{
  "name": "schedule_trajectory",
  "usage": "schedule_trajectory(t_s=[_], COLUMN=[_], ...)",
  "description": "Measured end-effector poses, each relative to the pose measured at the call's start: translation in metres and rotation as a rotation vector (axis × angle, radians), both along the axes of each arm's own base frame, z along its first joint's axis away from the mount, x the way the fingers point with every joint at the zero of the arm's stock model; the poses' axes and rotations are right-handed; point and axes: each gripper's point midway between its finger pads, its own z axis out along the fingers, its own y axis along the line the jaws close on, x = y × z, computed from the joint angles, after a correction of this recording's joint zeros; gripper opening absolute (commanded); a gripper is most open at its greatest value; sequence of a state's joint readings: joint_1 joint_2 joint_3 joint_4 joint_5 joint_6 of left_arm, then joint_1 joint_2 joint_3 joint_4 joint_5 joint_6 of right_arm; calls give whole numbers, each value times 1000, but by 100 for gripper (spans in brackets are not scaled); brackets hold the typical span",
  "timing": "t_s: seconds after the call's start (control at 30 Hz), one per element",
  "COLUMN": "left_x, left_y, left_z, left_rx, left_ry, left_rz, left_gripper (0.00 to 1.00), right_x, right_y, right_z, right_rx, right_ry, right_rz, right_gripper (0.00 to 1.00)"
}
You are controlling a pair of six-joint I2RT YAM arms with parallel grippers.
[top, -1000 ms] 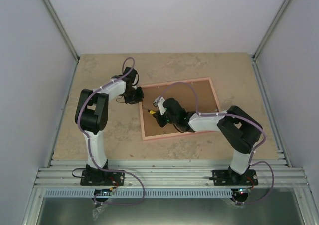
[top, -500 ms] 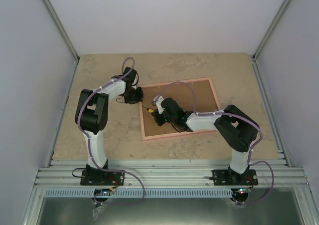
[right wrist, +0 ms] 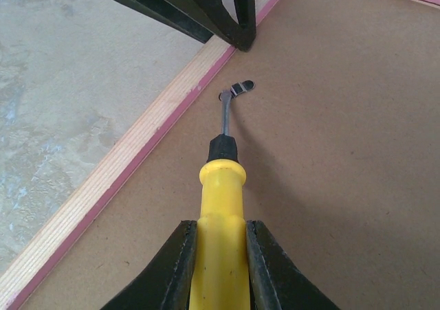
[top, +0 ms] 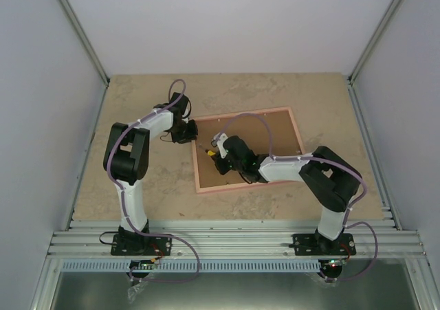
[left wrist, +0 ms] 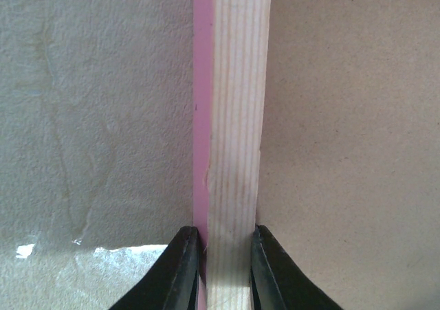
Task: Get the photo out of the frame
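Clamping a yellow-handled screwdriver in the right gripper [right wrist: 218, 255], touching its tip to a metal tab [right wrist: 242, 87] on the frame's [left wrist: 234, 117] brown backing board [right wrist: 330, 152], just inside the frame's left rail. Pinching that rail in the left gripper [left wrist: 223, 255]. Lying back-up, hiding the photo, with bare tabletop [top: 275, 90] showing along every frame edge.

Two white-and-black arms [top: 130, 159] trail lilac cables [top: 177, 86]; jaws glossy black.

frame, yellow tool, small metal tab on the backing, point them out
frame [left wrist: 234, 117], left wrist view, bare wood back of its rail
yellow tool [right wrist: 221, 200], right wrist view, its handle
metal tab [right wrist: 242, 86], right wrist view, its middle
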State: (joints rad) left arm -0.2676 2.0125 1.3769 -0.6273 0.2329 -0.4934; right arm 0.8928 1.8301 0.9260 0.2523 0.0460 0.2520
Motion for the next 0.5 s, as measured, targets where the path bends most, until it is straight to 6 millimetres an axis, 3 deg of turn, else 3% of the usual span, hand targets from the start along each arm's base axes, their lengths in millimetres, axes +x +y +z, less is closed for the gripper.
schedule_trajectory(t_s=[0.3, 0.5], left_x=[0, -2], left_y=[0, 0], left_z=[0, 0], left_rx=[0, -2], left_ry=[0, -3], left_rz=[0, 3], left_gripper=[6, 6], right_x=[-2, 4], right_y=[-11, -25], right_z=[10, 46], right_rx=[-12, 35], right_ry=[-8, -72], right_rz=[-21, -60], right_gripper=[0, 0])
